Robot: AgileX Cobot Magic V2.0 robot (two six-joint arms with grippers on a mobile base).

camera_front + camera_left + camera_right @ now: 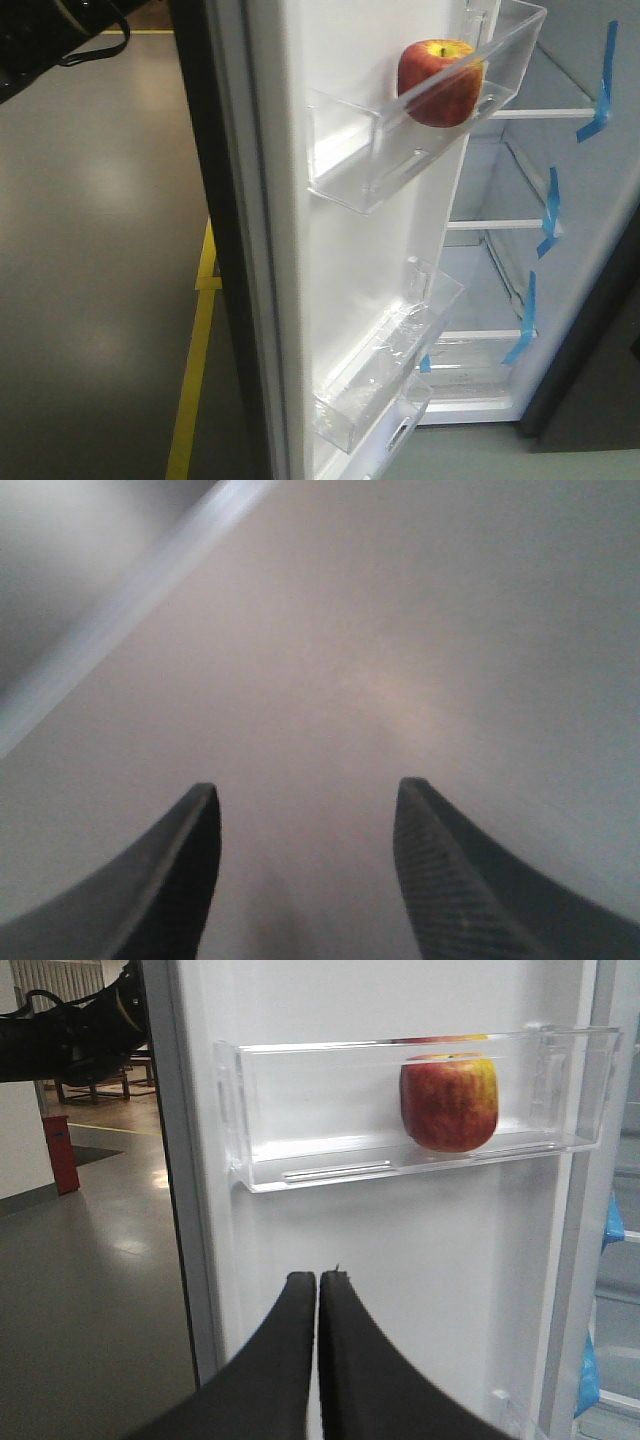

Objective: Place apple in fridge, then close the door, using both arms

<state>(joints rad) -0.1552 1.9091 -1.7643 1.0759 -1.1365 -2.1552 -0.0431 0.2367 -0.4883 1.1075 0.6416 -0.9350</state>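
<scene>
1. Apple (450, 1102) lies in neither hand: my right hand (318, 1280), pressed together and empty, points at the white liner of the door (400, 1260); my left hand (308, 790), spread apart, faces a plain grey surface (400, 630).
2. Above my right hand, it sits in a clear door bin (320, 1175); the door stands open.
3. Firm, smooth, round, it may roll; I judge a gentle push on the stiff door safest.
</scene>
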